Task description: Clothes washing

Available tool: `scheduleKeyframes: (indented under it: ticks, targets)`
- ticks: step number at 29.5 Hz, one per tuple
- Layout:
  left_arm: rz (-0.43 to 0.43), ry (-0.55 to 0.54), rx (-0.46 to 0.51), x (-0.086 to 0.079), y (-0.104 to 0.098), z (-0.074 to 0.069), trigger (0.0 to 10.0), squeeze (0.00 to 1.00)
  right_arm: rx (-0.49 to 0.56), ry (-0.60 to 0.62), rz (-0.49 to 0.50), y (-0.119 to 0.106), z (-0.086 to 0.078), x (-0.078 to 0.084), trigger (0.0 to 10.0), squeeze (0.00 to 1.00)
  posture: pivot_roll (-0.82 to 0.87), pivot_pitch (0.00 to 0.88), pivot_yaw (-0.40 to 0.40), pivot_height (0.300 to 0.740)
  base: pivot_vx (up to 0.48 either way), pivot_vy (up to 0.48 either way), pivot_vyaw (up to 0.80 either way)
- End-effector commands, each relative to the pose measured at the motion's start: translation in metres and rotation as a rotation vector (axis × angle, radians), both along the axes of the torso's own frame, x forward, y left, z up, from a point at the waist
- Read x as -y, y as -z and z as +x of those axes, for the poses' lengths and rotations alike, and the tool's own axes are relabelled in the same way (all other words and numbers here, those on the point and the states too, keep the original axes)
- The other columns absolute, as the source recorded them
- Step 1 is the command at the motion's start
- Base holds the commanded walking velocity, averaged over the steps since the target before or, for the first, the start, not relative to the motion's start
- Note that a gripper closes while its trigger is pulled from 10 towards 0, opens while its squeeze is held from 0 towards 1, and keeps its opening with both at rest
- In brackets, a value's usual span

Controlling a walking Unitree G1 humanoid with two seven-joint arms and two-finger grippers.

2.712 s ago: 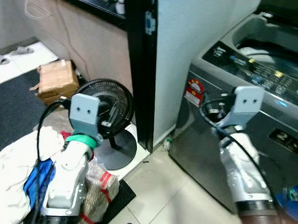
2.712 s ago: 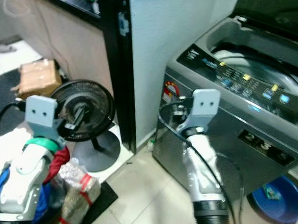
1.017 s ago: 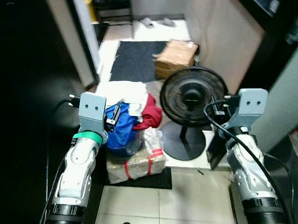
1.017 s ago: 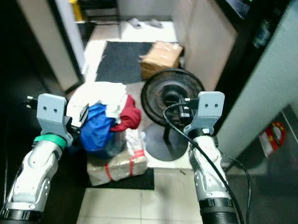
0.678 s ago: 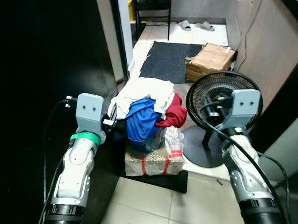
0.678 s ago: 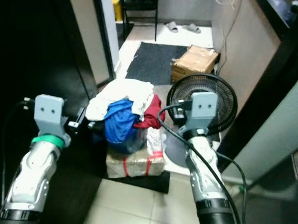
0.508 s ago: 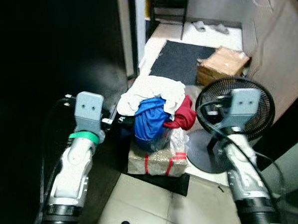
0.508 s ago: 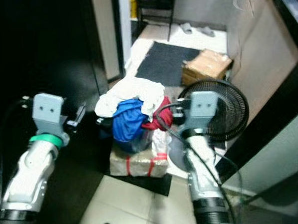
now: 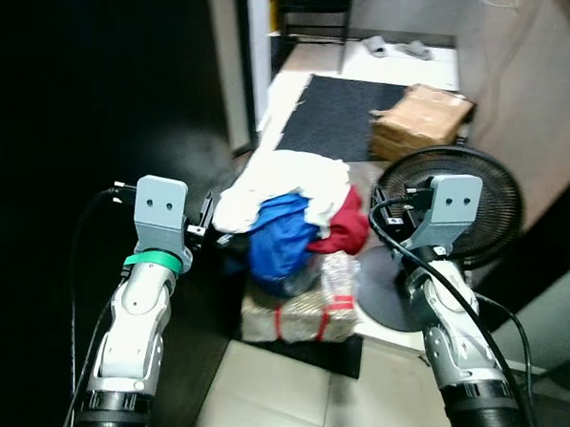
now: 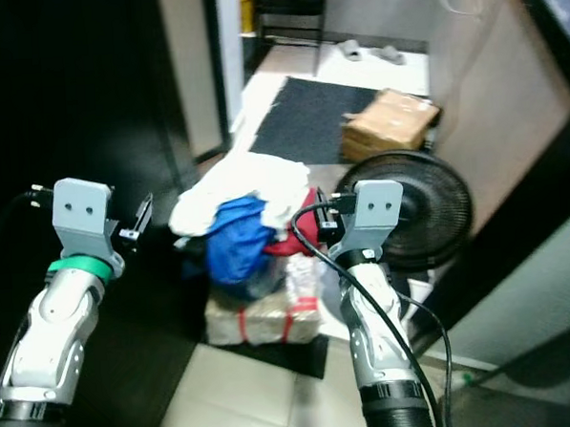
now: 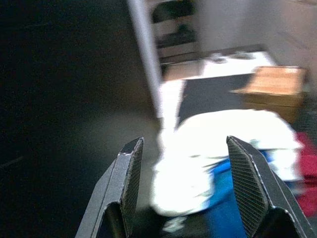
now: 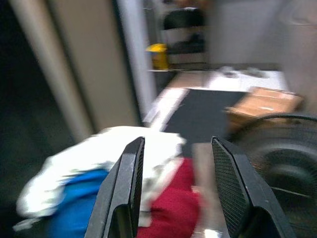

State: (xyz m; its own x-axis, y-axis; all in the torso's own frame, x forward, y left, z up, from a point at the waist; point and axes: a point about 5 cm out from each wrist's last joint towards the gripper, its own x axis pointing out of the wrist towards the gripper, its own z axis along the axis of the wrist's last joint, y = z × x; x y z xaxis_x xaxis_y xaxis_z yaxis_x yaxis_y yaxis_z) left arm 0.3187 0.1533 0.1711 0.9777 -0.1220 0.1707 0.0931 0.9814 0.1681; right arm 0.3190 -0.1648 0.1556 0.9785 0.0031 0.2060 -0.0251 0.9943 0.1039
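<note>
Since half a second ago the head camera has swung slightly, so the whole scene sits a little differently; the laundry pile (image 9: 290, 208) itself has not moved, and both arms remain raised in the same poses. The washing machine seen earlier is almost out of frame.

Left gripper (image 11: 185, 186): fingers spread, empty, pointing at the pile from its dark-wall side. Right gripper (image 12: 178, 191): fingers spread, empty, pointing at the pile from the side of the floor fan (image 9: 475, 199).

Clearance: a dark wall bounds the left; the fan stands just beside the pile on the right. Beyond lie a dark floor mat (image 9: 342, 115) and a cardboard box (image 9: 422, 120). Pale tiled floor (image 9: 276, 405) lies open in front of the robot.

Laundry pile: a white cloth on top, blue fabric below, red fabric toward the fan. It rests on a wrapped bundle with red bands (image 9: 305, 313).
</note>
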Motion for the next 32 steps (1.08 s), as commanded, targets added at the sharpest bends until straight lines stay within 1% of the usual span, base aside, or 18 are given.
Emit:
scheduleKeyframes:
  ticks: [1, 32]
  targets:
    - [0.016, 0.000, -0.018, -0.0017, 0.0053, -0.0007, 10.0, 0.00, -0.011, 0.013, 0.010, 0.0025, -0.0003, 0.0012, 10.0, 0.00, -0.01, 0.008, 0.042, 0.740, 0.420, 0.000, 0.00]
    - [0.019, 0.001, -0.023, -0.0013, 0.0076, -0.0016, 10.0, 0.00, -0.019, 0.010, -0.014, 0.0044, -0.0012, -0.0001, 10.0, 0.00, -0.01, 0.018, 0.043, 0.740, 0.422, 0.000, 0.00]
